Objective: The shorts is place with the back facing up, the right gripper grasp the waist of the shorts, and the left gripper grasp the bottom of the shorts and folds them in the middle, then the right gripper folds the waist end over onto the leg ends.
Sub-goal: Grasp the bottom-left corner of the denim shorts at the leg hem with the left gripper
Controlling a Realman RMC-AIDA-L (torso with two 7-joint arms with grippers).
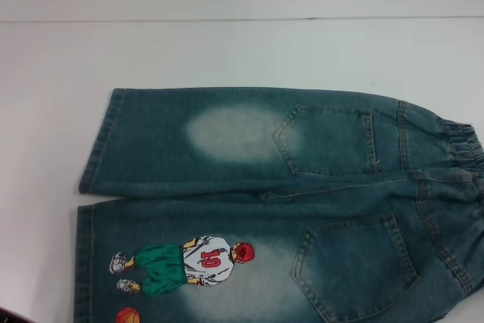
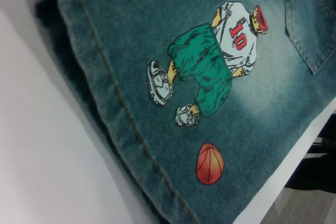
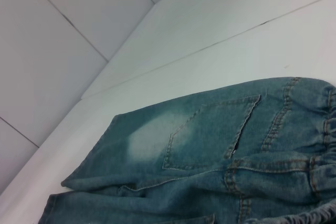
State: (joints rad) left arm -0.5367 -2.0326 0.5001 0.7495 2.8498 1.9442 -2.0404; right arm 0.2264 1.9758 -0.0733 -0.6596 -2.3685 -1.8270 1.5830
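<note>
Preparing the first fold, we are facing flat blue-green washed denim shorts (image 1: 257, 202), waist (image 1: 461, 149) at three o'clock; neither claw is showing, left open, right nearly closed.

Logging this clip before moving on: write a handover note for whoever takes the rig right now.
Neither end effector shows in any view; both wrist cameras look down on the cloth.
The shorts lie flat, back up, on the white table: waist toward the robot's right, leg hems toward its left, cartoon print on the near leg.
Done: nothing folded.
Left: grasp hems, fold in the middle, then waist over hems.
</note>
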